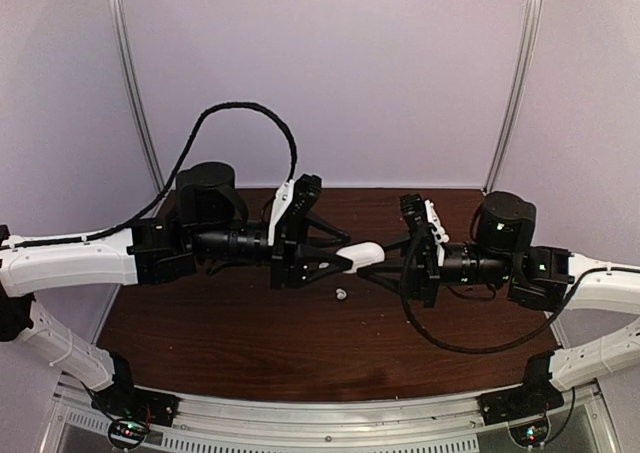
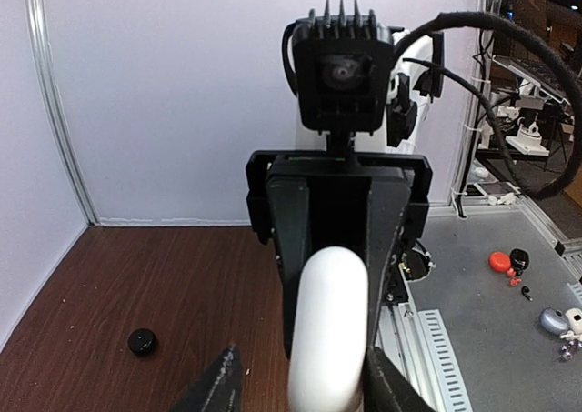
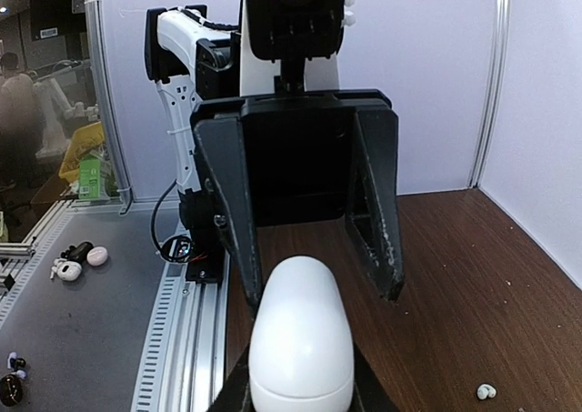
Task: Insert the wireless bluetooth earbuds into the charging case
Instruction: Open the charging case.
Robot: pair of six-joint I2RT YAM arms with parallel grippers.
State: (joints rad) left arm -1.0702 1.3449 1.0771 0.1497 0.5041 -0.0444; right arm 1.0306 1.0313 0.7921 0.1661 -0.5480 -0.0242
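A white oval charging case [image 1: 364,254] hangs in the air between my two grippers, closed. My right gripper [image 1: 386,254] is shut on its near end, seen in the right wrist view [image 3: 300,394] with the case [image 3: 301,339] between dark fingers. My left gripper [image 1: 350,251] is open around the case's other end. In the left wrist view [image 2: 305,362] one finger is beside the case [image 2: 327,330] and the other stands well apart. One white earbud [image 1: 341,294] lies on the table below, also in the right wrist view [image 3: 486,391]. Other earbuds are on the grey surface beside the table.
The brown wooden table [image 1: 250,343] has white walls behind and at both sides. A small black round object [image 2: 142,341] lies on the right side of the table. A metal rail [image 1: 330,418] runs along the near edge.
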